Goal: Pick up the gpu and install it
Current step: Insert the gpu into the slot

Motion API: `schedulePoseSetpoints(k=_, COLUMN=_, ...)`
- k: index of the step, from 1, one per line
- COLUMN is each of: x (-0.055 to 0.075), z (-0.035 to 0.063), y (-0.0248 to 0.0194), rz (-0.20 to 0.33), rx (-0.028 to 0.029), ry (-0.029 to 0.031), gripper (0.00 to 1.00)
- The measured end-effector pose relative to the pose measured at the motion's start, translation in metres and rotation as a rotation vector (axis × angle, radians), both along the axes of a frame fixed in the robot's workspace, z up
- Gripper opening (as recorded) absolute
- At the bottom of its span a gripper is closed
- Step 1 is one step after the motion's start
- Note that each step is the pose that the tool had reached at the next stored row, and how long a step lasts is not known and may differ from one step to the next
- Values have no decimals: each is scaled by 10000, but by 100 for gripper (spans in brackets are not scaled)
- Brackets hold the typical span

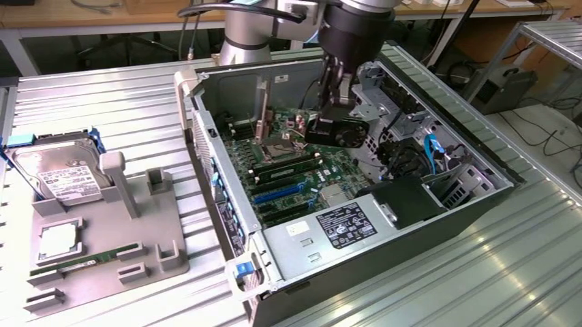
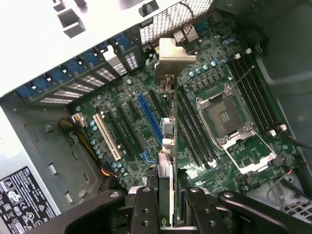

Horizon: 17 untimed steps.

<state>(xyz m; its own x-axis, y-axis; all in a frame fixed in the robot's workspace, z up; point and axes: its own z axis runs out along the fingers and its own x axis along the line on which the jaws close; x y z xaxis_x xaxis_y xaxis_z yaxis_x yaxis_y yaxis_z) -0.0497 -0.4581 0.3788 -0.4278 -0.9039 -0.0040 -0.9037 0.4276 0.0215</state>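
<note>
The gpu (image 1: 339, 131), a black card with a round fan, hangs on edge inside the open computer case (image 1: 300, 269), above the green motherboard (image 1: 289, 178). My gripper (image 1: 329, 107) reaches down from above and is shut on the card's upper edge. In the wrist view the gpu (image 2: 168, 146) appears edge-on, running away from my gripper (image 2: 169, 207) toward its silver end bracket (image 2: 174, 54) near the case's rear slot openings. The black fingers (image 2: 145, 207) clamp it from both sides. The card hovers between the long blue slot (image 2: 148, 119) and the memory slots (image 2: 192, 129).
A grey fixture (image 1: 150, 242) at the exterior view's left carries a silver hard drive (image 1: 56, 174) and a green memory stick (image 1: 82, 262). Inside the case are the CPU socket (image 2: 225, 117), a white slot (image 2: 108, 136), drive cages and a blue cable (image 1: 427, 146).
</note>
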Motion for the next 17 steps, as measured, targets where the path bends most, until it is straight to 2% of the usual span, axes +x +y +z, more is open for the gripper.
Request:
schedulePoseSetpoints(k=8, x=0, z=-58, y=0, rz=1553, rx=0, ry=-6, gripper=26)
schedulePoseSetpoints(k=12, x=0, z=-101, y=0, rz=2600, rx=1, ry=-7, gripper=26)
schedulePoseSetpoints(k=17, x=-6, z=-146, y=0, rz=3349, rx=55, ry=-15, gripper=26)
